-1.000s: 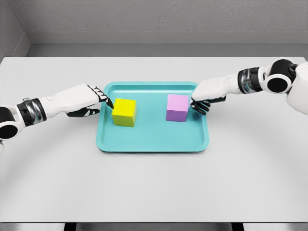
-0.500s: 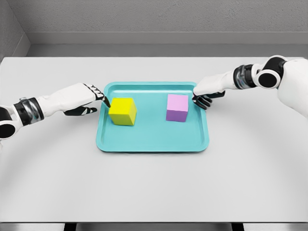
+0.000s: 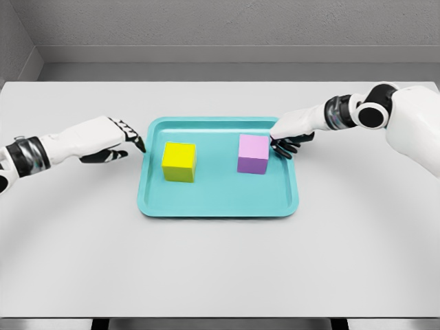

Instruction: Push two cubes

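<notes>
A yellow cube (image 3: 179,161) sits in the left half of a teal tray (image 3: 218,206). A pink cube (image 3: 253,153) stands in the right half, a cube's width or more from the yellow one. My left hand (image 3: 117,139) hovers just outside the tray's left rim, fingers curled with one pointing at the yellow cube, a small gap between them. My right hand (image 3: 289,135) is at the tray's right rim, fingers curled, its fingertips close to the pink cube's right face. Neither hand holds anything.
The tray lies at the middle of a light grey table (image 3: 220,268). A grey wall runs behind the table's far edge.
My left hand has drawn back leftward, off the yellow cube and out of the tray. The yellow cube shifted slightly right. My right hand stayed close to the pink cube.
</notes>
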`<state>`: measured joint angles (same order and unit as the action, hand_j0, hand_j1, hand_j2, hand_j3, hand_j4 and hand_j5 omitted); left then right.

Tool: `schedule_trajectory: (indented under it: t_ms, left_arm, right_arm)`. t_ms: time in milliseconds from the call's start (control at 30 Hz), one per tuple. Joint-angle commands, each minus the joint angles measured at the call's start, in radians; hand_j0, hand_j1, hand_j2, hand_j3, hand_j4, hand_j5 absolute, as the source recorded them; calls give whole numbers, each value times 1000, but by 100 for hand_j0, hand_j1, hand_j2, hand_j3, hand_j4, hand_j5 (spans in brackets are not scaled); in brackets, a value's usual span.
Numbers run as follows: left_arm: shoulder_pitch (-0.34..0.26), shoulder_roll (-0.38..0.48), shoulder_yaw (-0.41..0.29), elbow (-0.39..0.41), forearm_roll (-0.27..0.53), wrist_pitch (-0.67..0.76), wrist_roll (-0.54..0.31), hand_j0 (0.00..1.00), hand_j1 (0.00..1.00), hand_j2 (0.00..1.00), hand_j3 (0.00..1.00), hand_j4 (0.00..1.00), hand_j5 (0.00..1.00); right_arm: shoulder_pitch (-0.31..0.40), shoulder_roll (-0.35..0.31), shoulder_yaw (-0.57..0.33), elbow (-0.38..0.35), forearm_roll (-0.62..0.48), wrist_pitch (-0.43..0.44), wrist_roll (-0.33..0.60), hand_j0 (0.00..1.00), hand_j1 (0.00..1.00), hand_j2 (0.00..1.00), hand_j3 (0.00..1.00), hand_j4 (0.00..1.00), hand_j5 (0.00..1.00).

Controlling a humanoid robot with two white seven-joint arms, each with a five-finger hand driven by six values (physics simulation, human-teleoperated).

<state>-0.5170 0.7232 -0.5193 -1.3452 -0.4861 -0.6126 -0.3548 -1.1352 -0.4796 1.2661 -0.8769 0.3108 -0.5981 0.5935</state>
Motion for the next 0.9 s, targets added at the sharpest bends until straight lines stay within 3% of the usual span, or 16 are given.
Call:
schedule_trajectory:
  t_ms: [0,167,300,600,867]
  left_arm:
    - [-2,2,19,4,6,2,-7,57,57,57,57,57,57]
    - [-2,-27,15,14,3,2,-7,56,56,56,56,56,56]
    - [-31,-85,8,97,-45,2,-16,55,55,55,55,55,55]
    - [-31,-85,5,87,-39,2,-16,53,53,53,53,53,53]
    - [-26,-77,-33,14,-39,2,-15,51,51,51,51,51,51]
  right_arm:
    - [0,7,7,-10,-36,-13,17,11,11,11,11,11,11]
    - [-2,10,7,-19,-36,-13,17,11,11,11,11,11,11]
    - [-11,12,7,-31,-36,-13,17,11,11,11,11,11,11]
    - [-12,19,7,-40,-36,-13,17,11,11,11,11,11,11]
    - [-14,45,7,-40,-38,-13,17,11,11,11,11,11,11]
